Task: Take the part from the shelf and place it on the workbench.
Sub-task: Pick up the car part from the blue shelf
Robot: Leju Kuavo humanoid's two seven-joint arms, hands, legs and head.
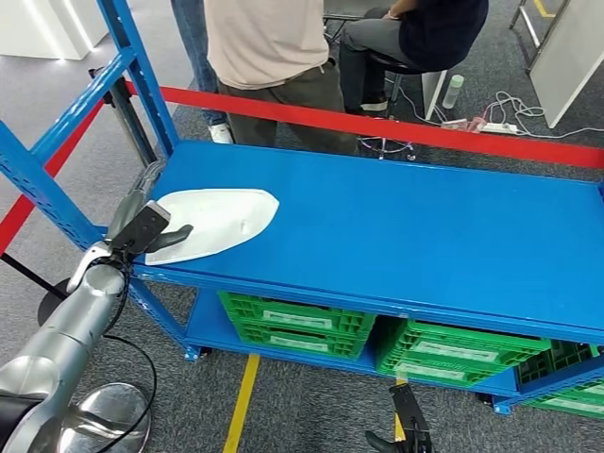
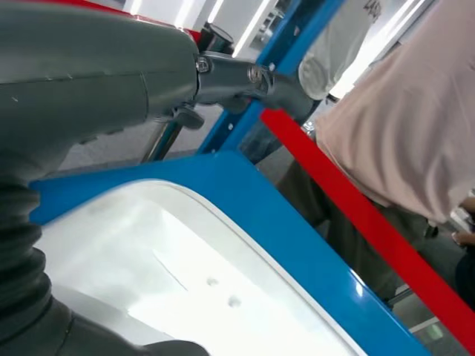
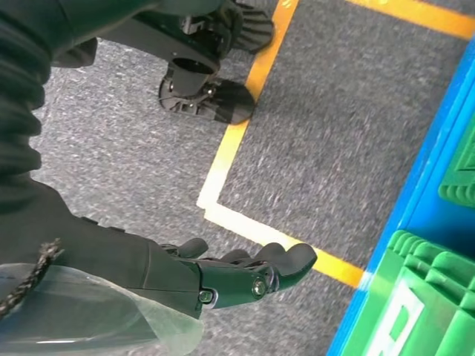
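The part (image 1: 213, 223), a flat white teardrop-shaped panel with two small holes, is lying at the left end of the blue shelf (image 1: 427, 236). Looks like the grasp step: the left hand (image 1: 146, 231) is set over its near edge, fingers apart, nothing gripped yet. A proper grip is needed next, then lifting. The right hand (image 3: 246, 271) is hung open near the floor.

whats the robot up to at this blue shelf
The robot's left hand is at the near left end of the blue shelf, its fingers lying over the edge of a flat white part that rests on the top deck. Whether it grips the part is unclear. The right hand hangs open over the carpet beside green crates. Three people are behind the shelf.
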